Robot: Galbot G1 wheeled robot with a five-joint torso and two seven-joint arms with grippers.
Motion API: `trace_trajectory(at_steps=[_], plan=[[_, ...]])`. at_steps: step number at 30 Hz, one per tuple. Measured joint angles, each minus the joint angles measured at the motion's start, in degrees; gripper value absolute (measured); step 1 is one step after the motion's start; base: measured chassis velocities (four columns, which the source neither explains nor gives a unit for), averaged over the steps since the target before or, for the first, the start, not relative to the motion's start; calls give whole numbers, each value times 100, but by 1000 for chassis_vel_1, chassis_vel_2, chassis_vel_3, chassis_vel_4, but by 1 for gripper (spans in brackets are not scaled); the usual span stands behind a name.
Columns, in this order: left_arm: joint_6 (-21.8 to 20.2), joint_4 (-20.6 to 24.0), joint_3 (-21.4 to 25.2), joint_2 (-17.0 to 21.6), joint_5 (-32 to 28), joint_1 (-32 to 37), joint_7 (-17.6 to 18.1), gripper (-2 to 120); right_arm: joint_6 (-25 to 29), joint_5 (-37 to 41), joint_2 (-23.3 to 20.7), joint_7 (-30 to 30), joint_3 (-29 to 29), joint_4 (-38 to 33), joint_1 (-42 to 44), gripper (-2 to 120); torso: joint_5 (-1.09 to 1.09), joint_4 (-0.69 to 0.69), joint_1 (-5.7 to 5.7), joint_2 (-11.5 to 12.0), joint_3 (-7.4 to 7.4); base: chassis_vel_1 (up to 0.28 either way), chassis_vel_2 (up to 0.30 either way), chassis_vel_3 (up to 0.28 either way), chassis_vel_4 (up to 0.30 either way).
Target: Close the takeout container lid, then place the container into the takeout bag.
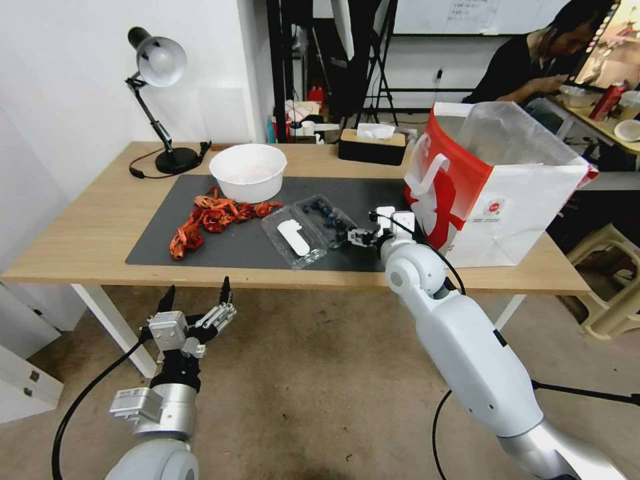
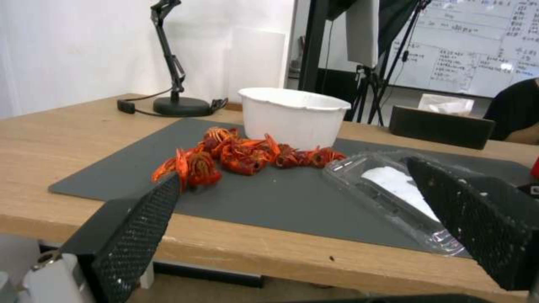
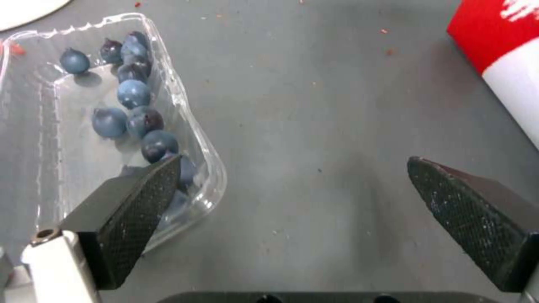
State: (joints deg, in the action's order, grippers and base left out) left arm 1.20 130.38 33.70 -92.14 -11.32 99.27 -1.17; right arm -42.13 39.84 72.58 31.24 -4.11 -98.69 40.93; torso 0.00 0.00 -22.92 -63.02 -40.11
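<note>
- Right gripper (image 3: 292,198) hangs low over the grey mat (image 1: 200,240), jaws spread wide with nothing between them; one finger (image 3: 134,202) lies over the near corner of the container (image 3: 67,139), the other stands well clear of it over bare mat
- In the head view the right gripper (image 1: 360,236) sits between the container (image 1: 327,217) and the bag (image 1: 493,193), just beside the container's edge
- Container lies open and flat on the mat; blueberries (image 3: 132,94) are bunched along one side of the tray; the lid (image 1: 293,237) is folded out to the left, white label up
- Bag stands upright on the table at the mat's right end, mouth open, near the container but apart from it
- Left gripper (image 1: 195,298) hovers in front of the table edge, jaws wide apart and empty; its camera looks across the mat at the lid (image 2: 393,185)
- Red scraps (image 1: 213,217) lie left of the container; a white bowl (image 1: 248,171) stands behind them
</note>
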Motion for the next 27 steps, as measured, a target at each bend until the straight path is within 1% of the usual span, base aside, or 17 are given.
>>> trace_trajectory(at_steps=[14, 27], plan=[[11, -46, -41, 0, -11, -55, 5, 100, 5, 130, -147, 30, -216, -368, 414, 100, 0, 0, 0, -1, 1, 0, 0, 0, 0], [82, -56, -44, 0, -12, -42, 7, 100, 6, 191, -136, 45, -235, -641, 631, 100, 0, 0, 0, 0, 0, 0, 0, 0, 0]])
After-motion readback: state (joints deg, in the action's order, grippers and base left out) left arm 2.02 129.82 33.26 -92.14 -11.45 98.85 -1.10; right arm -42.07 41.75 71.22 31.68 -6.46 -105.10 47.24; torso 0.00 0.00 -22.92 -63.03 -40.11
